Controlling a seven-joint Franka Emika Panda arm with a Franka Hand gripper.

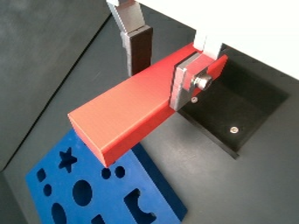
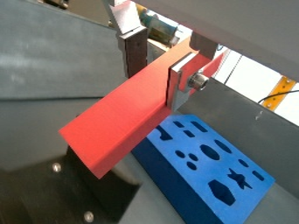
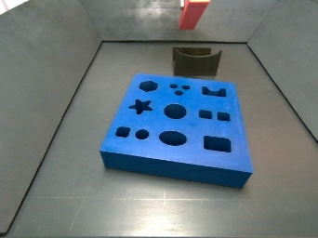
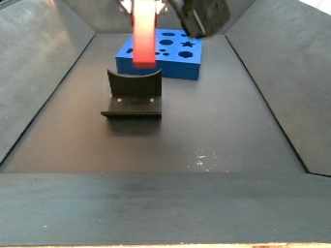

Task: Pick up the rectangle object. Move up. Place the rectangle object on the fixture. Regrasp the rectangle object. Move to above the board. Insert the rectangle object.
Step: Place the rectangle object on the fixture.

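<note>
A dark grey matte floor surface (image 3: 56, 191) fills the bottom of a trough-like enclosure; smooth grey panel walls (image 3: 37, 65) slope up from it on either side in both side views; the grey back wall (image 3: 130, 19) carries a soft pale sheen; a few small bright specks (image 4: 200, 160) glint on the floor; a pale tan strip (image 4: 165, 243) runs along the near edge; a wrist view shows bright white daylight (image 2: 251, 74) beyond the enclosure's rim.

The red-orange rectangle object (image 4: 142, 37) hangs upright above the fixture (image 4: 134, 94), clamped at its upper end in the gripper (image 1: 163, 68). The dark notched fixture stands just beside the blue board (image 3: 180, 125), whose cut-outs face up.
</note>
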